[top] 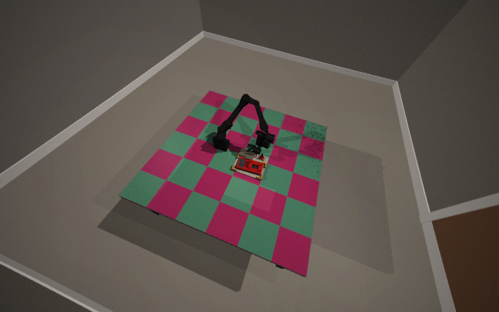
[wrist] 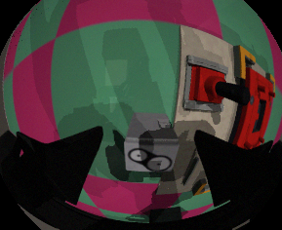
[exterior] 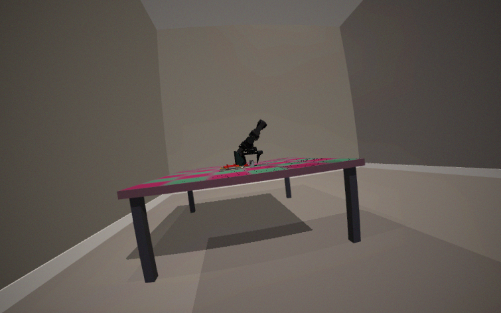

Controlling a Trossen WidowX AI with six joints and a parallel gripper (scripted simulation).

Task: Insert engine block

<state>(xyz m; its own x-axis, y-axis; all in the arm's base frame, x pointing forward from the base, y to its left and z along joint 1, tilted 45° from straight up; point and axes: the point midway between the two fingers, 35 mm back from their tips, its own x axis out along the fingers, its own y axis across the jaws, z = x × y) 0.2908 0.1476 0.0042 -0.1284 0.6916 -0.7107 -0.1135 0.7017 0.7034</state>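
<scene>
A: How was the tool found?
B: The gripper [top: 258, 150] [exterior: 251, 160] [wrist: 149, 134] was found wide open, with nothing clasped. In the wrist view its fingers were seen at lower left and lower right, with the engine block [exterior: 251, 162] [wrist: 150, 146] framed between them, below centre.
A: Why was such a stance taken?
B: A grasp across the block's sides was presumably being prepared; room was thus left on both flanks. Approach was judged to be the step in hand, with insertion not yet begun.
A: Where was the block supported?
B: On the chequered table [top: 224, 227] [exterior: 240, 177] [wrist: 85, 95], just beside the pale board [top: 249, 175] [wrist: 188, 44]. Whether the two were touching could not be told. Two linked discs were shown on the face at the bottom of the wrist frame.
A: And the destination?
B: The red car body [top: 245, 164] [exterior: 230, 166] [wrist: 265, 90] was noted at right in that view, its dark recess [wrist: 260, 116] probably being the opening. The slot and rib were not made out, so orientation was left unconfirmed.
A: Any hazard?
B: The right-hand finger was seen over the board's side; a snag was considered possible. Centring before closure was advised.
</scene>
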